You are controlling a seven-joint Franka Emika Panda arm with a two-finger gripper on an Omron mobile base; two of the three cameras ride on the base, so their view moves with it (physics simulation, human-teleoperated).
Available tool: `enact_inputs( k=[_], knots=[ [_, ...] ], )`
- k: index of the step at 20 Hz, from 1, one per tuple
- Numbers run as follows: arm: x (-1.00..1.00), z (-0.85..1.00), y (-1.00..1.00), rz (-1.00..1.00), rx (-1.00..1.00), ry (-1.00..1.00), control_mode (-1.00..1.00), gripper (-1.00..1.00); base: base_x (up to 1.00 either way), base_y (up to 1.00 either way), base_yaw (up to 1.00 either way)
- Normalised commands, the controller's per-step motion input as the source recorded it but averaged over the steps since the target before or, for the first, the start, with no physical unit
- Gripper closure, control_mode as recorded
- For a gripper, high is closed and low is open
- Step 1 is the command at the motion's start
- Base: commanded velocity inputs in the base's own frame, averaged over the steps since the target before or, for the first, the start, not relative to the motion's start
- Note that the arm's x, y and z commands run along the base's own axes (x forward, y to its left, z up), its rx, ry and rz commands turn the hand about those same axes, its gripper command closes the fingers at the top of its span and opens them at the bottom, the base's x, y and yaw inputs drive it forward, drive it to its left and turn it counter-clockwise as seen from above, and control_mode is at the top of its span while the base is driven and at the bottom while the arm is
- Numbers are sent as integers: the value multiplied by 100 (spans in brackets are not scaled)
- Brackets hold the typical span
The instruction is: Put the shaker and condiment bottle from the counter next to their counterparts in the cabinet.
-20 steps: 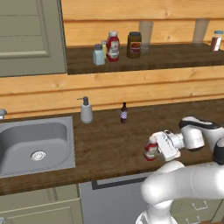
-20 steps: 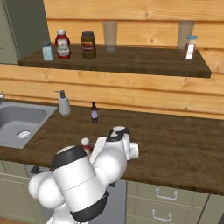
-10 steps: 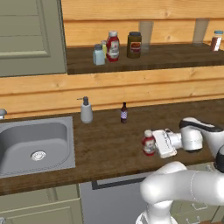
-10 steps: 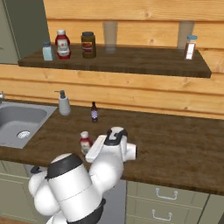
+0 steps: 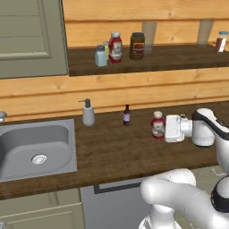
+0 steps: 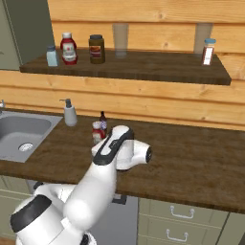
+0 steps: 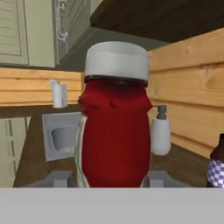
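My gripper (image 5: 162, 129) is shut on the condiment bottle (image 5: 157, 125), a red bottle with a white cap, and holds it upright a little above the counter (image 5: 112, 152). From the right base view the condiment bottle (image 6: 98, 131) stands just ahead of the hand. In the hand view it (image 7: 114, 122) rises between the two fingertips (image 7: 57, 179). The pale-blue shaker (image 5: 101, 56) stands on the cabinet shelf (image 5: 179, 60) at its left end. Right beside it is the matching red bottle (image 5: 115, 47), with a pale lid showing between them.
A dark brown jar (image 5: 137, 45), two glasses (image 5: 149, 31) and a blue-lidded reddish-brown shaker (image 5: 221, 42) share the shelf. On the counter stand a soap dispenser (image 5: 88, 113) and a tiny dark bottle (image 5: 127, 116). The steel sink (image 5: 13, 154) lies left. The grey-green door (image 5: 27, 40) hangs above it.
The jaws have shut on the condiment bottle, and the hand has lifted it up off the counter. Nothing on the shelf has moved.
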Motion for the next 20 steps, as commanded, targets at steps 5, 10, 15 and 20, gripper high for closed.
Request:
enact_inputs(
  k=[5,10,15,20],
  knots=[
    [-12,99,5,-24,2,0,-100,100,0,0,0],
    [-4,100,11,-9,0,0,-100,100,0,0,0],
    [-43,98,0,0,5,-3,-100,100,0,0,0],
    [-60,99,-1,0,8,-8,-100,100,0,0,0]
  ],
)
